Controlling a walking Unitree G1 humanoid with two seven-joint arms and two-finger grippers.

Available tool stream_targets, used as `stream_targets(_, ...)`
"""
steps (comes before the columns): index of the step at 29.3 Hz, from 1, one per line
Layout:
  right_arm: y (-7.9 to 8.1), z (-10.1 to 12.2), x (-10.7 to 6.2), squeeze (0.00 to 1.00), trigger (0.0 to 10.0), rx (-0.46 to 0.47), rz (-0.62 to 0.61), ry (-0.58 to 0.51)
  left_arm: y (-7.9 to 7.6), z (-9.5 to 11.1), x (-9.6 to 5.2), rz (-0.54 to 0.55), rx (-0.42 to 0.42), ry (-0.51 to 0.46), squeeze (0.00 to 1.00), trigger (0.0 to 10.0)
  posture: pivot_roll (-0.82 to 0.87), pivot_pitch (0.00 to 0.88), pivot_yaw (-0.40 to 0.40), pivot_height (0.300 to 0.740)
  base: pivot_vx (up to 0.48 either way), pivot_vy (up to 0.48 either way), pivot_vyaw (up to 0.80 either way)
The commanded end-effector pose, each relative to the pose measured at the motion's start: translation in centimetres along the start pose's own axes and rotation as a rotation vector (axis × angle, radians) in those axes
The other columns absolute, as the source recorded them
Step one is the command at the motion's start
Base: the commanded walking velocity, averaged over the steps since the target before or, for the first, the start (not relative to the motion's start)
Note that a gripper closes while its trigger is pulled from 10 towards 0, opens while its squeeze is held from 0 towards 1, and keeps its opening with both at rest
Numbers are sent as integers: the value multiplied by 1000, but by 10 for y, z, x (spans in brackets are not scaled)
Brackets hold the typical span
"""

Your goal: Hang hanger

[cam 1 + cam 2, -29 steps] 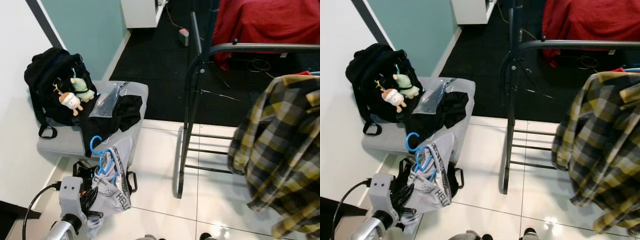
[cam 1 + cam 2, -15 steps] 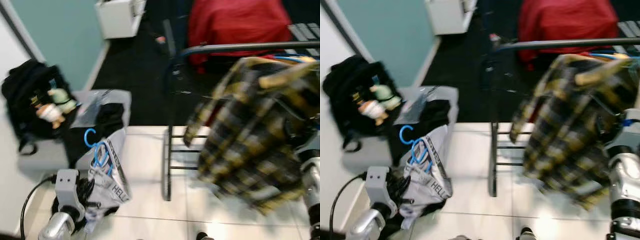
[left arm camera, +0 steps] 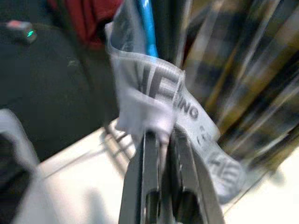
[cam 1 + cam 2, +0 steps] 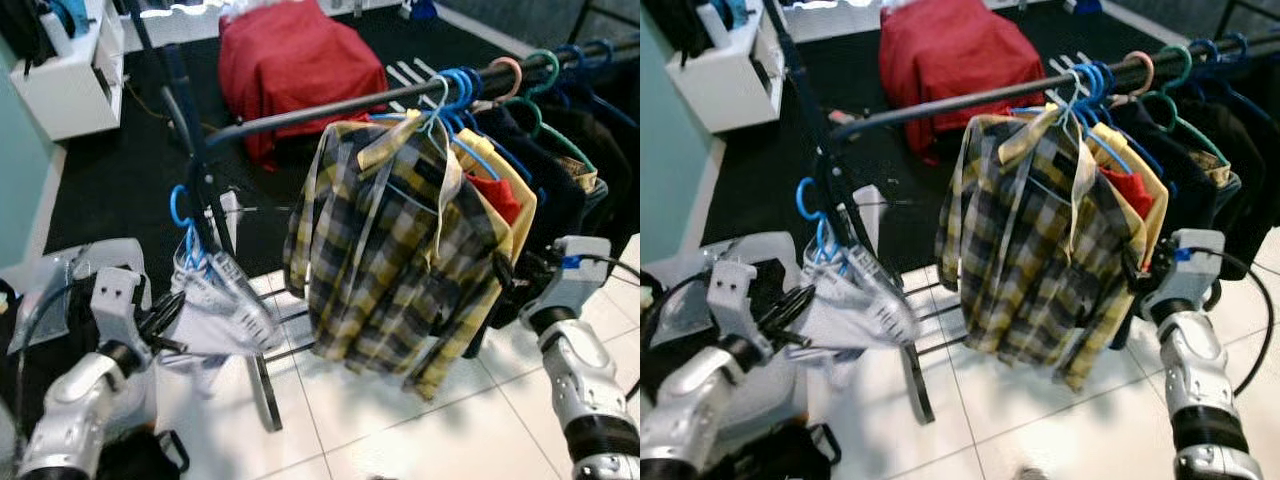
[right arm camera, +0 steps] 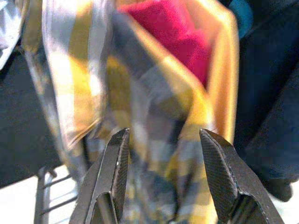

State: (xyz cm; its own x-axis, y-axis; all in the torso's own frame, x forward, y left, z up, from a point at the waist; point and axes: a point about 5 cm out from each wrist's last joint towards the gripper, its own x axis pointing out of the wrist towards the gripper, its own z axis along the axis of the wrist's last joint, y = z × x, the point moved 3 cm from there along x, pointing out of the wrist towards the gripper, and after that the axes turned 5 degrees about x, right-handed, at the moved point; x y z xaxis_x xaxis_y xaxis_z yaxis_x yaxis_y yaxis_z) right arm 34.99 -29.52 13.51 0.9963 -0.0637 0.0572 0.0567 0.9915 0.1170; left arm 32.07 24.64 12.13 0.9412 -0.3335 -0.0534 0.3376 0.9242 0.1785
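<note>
My left gripper (image 4: 172, 318) is shut on a grey garment with lettering (image 4: 222, 318) that hangs from a blue hanger (image 4: 181, 214); in the left wrist view the black fingers (image 3: 150, 158) pinch the grey cloth (image 3: 152, 100). The hanger's hook is level with the left end of the dark clothes rail (image 4: 330, 104), beside the rail's upright post. My right gripper (image 4: 500, 282) is open at the lower right edge of a yellow plaid shirt (image 4: 385, 250) hanging on the rail; the right wrist view has the plaid cloth (image 5: 154, 116) between its spread fingers.
Further right the rail carries several hangers with dark clothes (image 4: 545, 150) and a yellow and red garment (image 4: 495, 190). A red-covered object (image 4: 290, 60) and a white cabinet (image 4: 65, 85) stand on the dark floor behind. White tiles (image 4: 400, 430) lie below.
The camera has swung right and up, bringing the whole rail into view. My left gripper has lifted the hanger and garment up to the rail's left end. The right gripper has moved down beside the plaid shirt.
</note>
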Motion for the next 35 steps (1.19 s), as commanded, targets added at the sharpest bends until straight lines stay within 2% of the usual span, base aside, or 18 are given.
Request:
stream_targets(1,5,4,1,0,10000,-18,20,-7,17,-3,-5,-4,156,105,0,10000,-53,142,76,740,0,0,0)
stream_targets(2,5,4,1,0,10000,-18,20,-7,17,-3,-5,-4,156,105,0,10000,-53,142,76,740,0,0,0)
stream_targets(4,5,5,0,0,10000,-20,22,-6,47,-7,-17,34,359,254,0,10000,-53,142,78,740,0,0,0)
stream_targets(5,5,5,0,0,10000,-20,22,-6,47,-7,-17,34,359,254,0,10000,-53,142,78,740,0,0,0)
stream_targets(7,7,7,-1,0,10000,-22,27,-6,63,-19,-36,-17,538,445,0,10000,-51,142,79,740,0,0,0)
stream_targets(11,8,7,-2,0,10000,-24,32,-5,68,-28,-53,-95,595,567,0,10000,-51,142,79,740,0,0,0)
stream_targets(13,10,9,-2,0,10000,-28,43,-8,64,-31,-71,-218,593,639,0,10000,-54,145,79,740,0,0,0)
stream_targets(17,11,10,-3,0,10000,-29,53,-9,49,-28,-85,-376,553,648,0,10000,-53,144,76,740,0,0,0)
stream_targets(20,13,11,-2,0,10000,-23,69,-13,-10,-2,-110,-790,404,568,0,10000,-54,140,75,740,0,0,0)
stream_targets(21,13,11,-2,0,10000,-23,69,-13,-10,-2,-110,-790,404,568,0,10000,-54,140,75,740,0,0,0)
stream_targets(23,14,13,-2,0,10000,-23,71,-13,-34,10,-119,-944,349,536,0,10000,-54,140,75,740,0,0,0)
stream_targets(25,14,13,-2,0,10000,-22,70,-13,-45,17,-111,-959,338,463,0,10000,-53,139,76,740,0,0,0)
stream_targets(26,14,13,-1,0,10000,-18,67,-12,-57,28,-103,-973,311,366,0,10000,-53,139,76,740,0,0,0)
stream_targets(27,15,12,-1,0,10000,-11,61,-7,-76,51,-86,-967,252,174,0,10000,-59,132,78,740,0,0,0)
stream_targets(28,15,12,0,0,10000,-9,58,-4,-83,60,-81,-961,223,100,0,10000,-59,132,78,740,0,0,0)
stream_targets(30,15,11,0,0,10000,-8,57,-1,-86,65,-78,-957,207,57,0,10000,-59,132,78,740,0,0,0)
stream_targets(33,16,11,0,0,10000,-1,55,7,-109,102,-37,-750,14,-237,0,10000,-63,132,77,740,0,0,-781)
stream_targets(35,17,11,1,0,10000,-3,55,6,-116,117,-21,-623,-136,-325,0,10000,-65,133,77,740,0,0,-781)
